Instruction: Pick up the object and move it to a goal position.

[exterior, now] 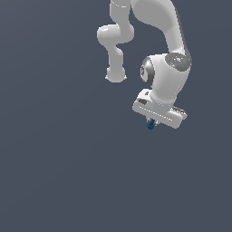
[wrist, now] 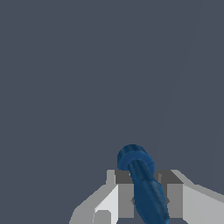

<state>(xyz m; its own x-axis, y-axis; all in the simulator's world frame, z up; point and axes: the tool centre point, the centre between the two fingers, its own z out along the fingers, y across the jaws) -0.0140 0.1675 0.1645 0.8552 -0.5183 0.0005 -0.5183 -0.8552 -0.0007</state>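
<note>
gripper (wrist: 144, 192) | clamped on object (wrist: 142, 179) | object protrudes past the fingertips

The dark blue object (exterior: 150, 124), elongated with a rounded, ribbed end, is clamped between the hand's fingers (wrist: 126, 194).

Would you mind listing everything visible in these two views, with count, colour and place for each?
object: one, dark blue, rounded and elongated, held between the gripper's fingers; in the exterior view it shows as a small blue tip under the hand.
background surface: one, plain dark grey-blue, filling both views behind everything else; no other loose things show on it.
gripper: one, white body with grey fingers, shut on the object, at the exterior view's right of centre.
robot arm: one, white with dark joint parts, coming down from the top of the exterior view.
</note>
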